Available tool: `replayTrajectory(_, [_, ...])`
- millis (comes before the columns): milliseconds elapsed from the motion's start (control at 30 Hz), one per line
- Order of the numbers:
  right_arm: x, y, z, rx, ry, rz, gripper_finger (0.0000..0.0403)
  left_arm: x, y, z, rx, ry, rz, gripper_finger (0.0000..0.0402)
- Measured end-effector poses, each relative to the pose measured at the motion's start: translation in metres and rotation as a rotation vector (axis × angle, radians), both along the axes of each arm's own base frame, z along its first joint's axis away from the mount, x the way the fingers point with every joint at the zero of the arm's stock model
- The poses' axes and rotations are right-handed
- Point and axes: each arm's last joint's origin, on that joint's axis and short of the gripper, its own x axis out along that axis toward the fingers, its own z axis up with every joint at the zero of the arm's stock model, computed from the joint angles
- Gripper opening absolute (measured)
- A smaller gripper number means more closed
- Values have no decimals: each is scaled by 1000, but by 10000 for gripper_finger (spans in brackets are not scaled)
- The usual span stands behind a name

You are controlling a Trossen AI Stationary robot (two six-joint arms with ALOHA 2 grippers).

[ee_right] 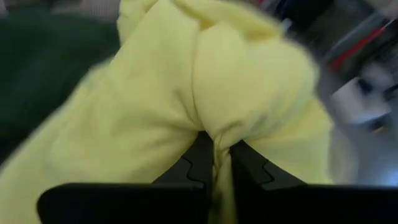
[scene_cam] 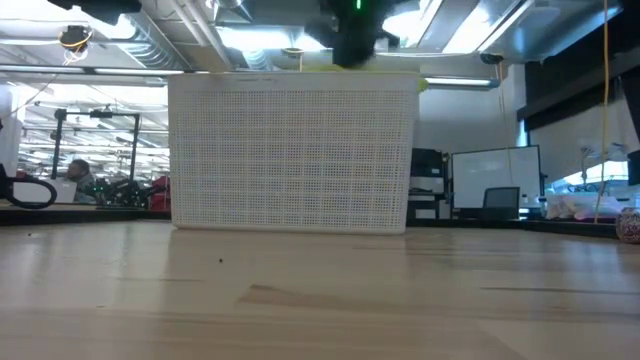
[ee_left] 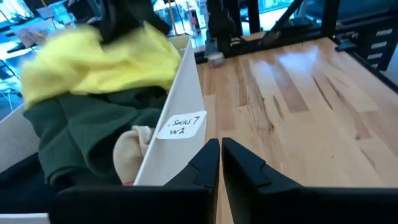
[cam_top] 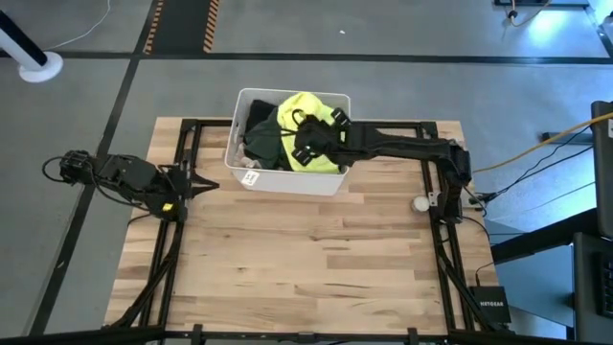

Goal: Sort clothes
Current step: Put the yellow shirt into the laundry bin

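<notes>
Centrally, the neon yellow garment (cam_top: 305, 108) lies on top of the clothes in the white bin (cam_top: 287, 178), which stands on the far half of the worktop (cam_top: 316, 259). Beside and under it lie a dark green garment (cam_top: 263, 142) and a black one (cam_top: 261, 110); a beige piece (ee_left: 127, 152) shows against the bin's wall in the left wrist view, near a handwritten label (ee_left: 181, 125). Right hand (ee_right: 216, 155) — reaching over the bin from the right, fingers pinched shut on a fold of the yellow fabric. Left hand (ee_left: 221, 155) — held up in the air at the worktop's left edge, just outside the bin, fingers closed together on nothing.
</notes>
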Motion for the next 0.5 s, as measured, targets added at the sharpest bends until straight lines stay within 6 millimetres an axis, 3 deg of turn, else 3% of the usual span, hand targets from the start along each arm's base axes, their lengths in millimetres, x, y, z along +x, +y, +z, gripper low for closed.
replayTrajectory(133, [1, -14, -41, 206, -14, 31, 36, -5, 2, 1, -14, -26, 2, 13])
replayTrajectory(233, [1, -23, -61, 343, -67, 46, 43, -8, 3, 2, -19, -39, 2, 13])
replayTrajectory(333, [-1, -30, -68, 419, -113, 8, 67, -10, 3, 3, -22, -48, 2, 13])
replayTrajectory(500, [-2, -32, -61, 452, -155, -31, 128, -10, 3, 3, -22, -51, 2, 13])
